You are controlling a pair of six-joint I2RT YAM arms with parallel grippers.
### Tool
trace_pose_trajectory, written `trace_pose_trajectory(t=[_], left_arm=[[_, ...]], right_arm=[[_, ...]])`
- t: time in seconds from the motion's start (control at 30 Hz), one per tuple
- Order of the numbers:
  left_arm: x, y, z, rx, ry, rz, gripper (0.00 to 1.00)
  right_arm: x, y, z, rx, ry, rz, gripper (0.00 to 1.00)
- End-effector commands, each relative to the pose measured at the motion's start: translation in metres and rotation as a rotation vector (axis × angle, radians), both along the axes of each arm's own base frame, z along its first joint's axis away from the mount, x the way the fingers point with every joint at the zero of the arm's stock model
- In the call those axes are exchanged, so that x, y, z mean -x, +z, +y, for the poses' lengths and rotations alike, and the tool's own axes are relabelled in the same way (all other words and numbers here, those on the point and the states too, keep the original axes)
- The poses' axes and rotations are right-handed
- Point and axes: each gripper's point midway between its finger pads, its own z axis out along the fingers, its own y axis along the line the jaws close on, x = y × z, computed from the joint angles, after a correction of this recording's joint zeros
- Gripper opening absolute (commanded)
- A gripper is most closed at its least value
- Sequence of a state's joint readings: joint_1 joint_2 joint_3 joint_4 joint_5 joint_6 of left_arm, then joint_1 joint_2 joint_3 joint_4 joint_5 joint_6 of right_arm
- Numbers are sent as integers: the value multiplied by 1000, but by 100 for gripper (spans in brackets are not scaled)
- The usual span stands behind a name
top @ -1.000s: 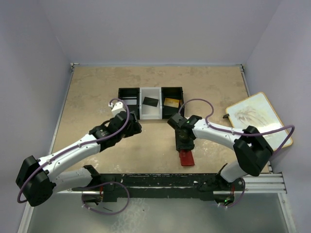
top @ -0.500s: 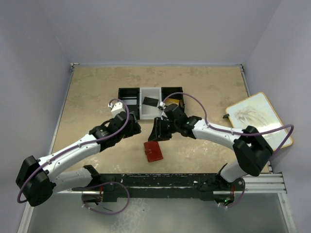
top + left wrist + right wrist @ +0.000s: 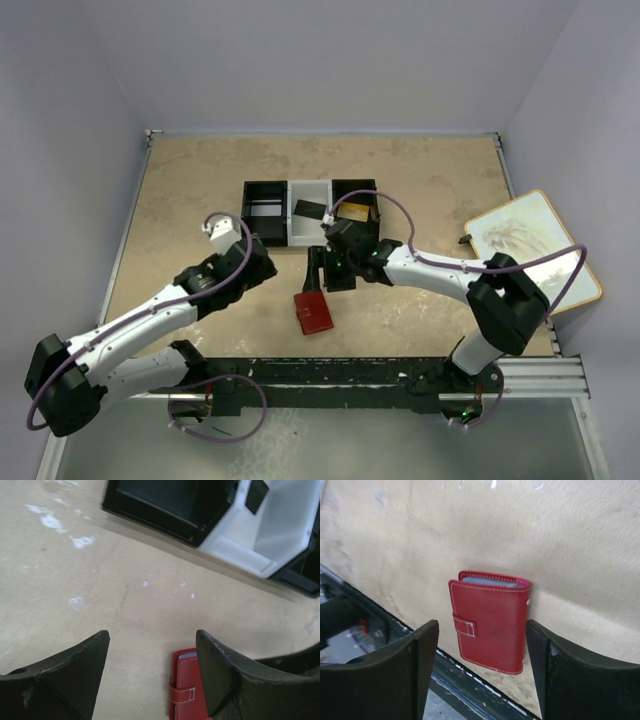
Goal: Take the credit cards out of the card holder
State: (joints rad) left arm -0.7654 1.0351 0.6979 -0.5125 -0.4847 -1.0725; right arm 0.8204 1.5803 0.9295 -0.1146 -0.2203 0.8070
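The red card holder (image 3: 315, 313) lies shut on the table near the front rail, its strap fastened. In the right wrist view the card holder (image 3: 490, 627) shows a pale blue edge at its top, and no credit cards show in it. My right gripper (image 3: 314, 280) (image 3: 482, 627) hovers just above it, open, touching nothing. Left of it my left gripper (image 3: 262, 270) (image 3: 150, 635) is open and empty, with the card holder (image 3: 187, 690) beside its right finger. A black card (image 3: 309, 209) and a gold card (image 3: 352, 210) lie in the tray.
A black-and-white three-compartment tray (image 3: 290, 232) (image 3: 240, 555) stands behind both grippers. A framed drawing board (image 3: 530, 245) lies at the table's right edge. The black rail (image 3: 400, 370) runs along the near edge, close to the card holder.
My right gripper swung left with the card holder, then opened, leaving it on the table. The left arm drew back a little to the left.
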Motion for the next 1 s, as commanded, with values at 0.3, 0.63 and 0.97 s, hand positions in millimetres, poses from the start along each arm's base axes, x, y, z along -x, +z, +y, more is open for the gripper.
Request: trace_pose_trajectory(t=[0.3, 0.63, 0.97], left_arm=[[23, 42, 104, 13, 476, -185, 68], [32, 60, 124, 37, 510, -254, 67], [29, 62, 119, -1, 477, -245, 67]], right_arm=[[4, -10, 17, 457, 20, -183, 70], [9, -31, 23, 588, 40, -167, 69], [16, -32, 18, 625, 5, -139, 43]])
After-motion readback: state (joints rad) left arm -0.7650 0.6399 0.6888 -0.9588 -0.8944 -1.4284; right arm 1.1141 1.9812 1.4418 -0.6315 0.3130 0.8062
